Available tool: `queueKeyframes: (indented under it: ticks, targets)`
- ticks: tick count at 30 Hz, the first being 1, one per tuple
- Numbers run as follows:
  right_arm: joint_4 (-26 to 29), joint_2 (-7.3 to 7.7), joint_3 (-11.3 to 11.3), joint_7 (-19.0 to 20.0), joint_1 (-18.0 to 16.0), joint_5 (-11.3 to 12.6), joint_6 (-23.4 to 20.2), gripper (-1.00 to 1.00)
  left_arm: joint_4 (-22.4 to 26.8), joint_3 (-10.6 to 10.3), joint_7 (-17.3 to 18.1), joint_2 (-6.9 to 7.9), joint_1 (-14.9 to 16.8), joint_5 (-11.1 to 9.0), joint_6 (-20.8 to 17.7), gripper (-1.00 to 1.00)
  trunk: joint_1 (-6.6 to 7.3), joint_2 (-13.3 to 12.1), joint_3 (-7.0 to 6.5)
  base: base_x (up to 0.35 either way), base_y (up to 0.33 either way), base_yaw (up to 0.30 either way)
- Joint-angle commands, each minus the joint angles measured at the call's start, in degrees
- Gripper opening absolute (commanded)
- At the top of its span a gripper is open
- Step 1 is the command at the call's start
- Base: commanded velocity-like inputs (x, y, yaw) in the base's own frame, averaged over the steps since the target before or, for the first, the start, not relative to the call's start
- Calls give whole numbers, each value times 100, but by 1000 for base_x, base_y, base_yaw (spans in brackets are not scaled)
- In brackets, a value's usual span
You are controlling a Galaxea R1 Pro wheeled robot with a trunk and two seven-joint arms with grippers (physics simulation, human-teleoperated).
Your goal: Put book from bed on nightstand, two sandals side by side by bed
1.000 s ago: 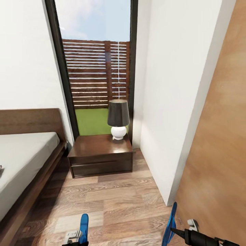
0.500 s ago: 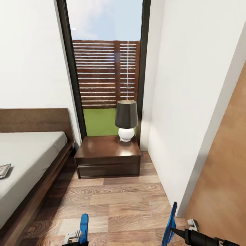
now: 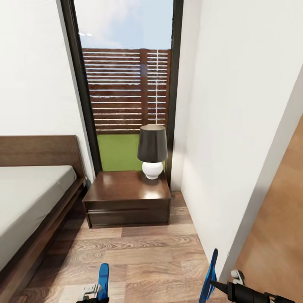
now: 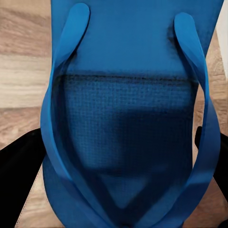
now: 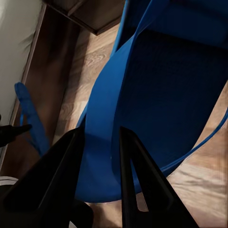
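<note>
Each gripper carries one blue sandal over the wood floor. My left gripper (image 3: pixel 94 290) is shut on one blue sandal (image 3: pixel 103 278), whose strap side faces the left wrist camera (image 4: pixel 128 118). My right gripper (image 3: pixel 219 286) is shut on the other sandal (image 3: pixel 209 277), clamped between black fingers (image 5: pixel 135 175). The bed (image 3: pixel 29 198) lies at the left with a bare pale mattress. Ahead, beside it, stands the dark nightstand (image 3: pixel 122 191). The book is out of view.
A lamp (image 3: pixel 152 150) with a dark shade stands on the nightstand's back right corner. Behind it is a tall dark-framed window (image 3: pixel 126 84). A white wall (image 3: pixel 235 126) and a brown door (image 3: pixel 277 235) close the right side. A strip of wood floor (image 3: pixel 147 252) runs between bed and wall.
The head view has shifted, so the book at the mattress's left edge half a second ago has left the picture. Both grippers still hold their sandals in the same place.
</note>
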State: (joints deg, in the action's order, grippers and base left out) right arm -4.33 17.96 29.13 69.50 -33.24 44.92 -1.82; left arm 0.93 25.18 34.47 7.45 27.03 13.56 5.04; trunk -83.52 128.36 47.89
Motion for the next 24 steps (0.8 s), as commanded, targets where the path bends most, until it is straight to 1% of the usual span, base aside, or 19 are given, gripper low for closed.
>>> queueKeyframes:
  ticks: [1,11,19,24]
  targets:
    - [-15,-3,40,39,-7,61,-29,-100,-5,40,7,2,4,61,41,-100,-2,2,6,297,-11,0]
    - [-15,-3,40,37,-7,61,-29,-100,-5,40,5,2,4,59,41,-100,-2,2,6,306,-2,3]
    - [-15,-3,40,37,-7,62,-29,-100,-5,40,1,2,4,59,41,-100,-2,2,6,299,0,51]
    - [-15,-3,40,37,-7,61,-29,-100,-5,48,-1,2,4,59,41,-100,-2,2,6,60,0,205]
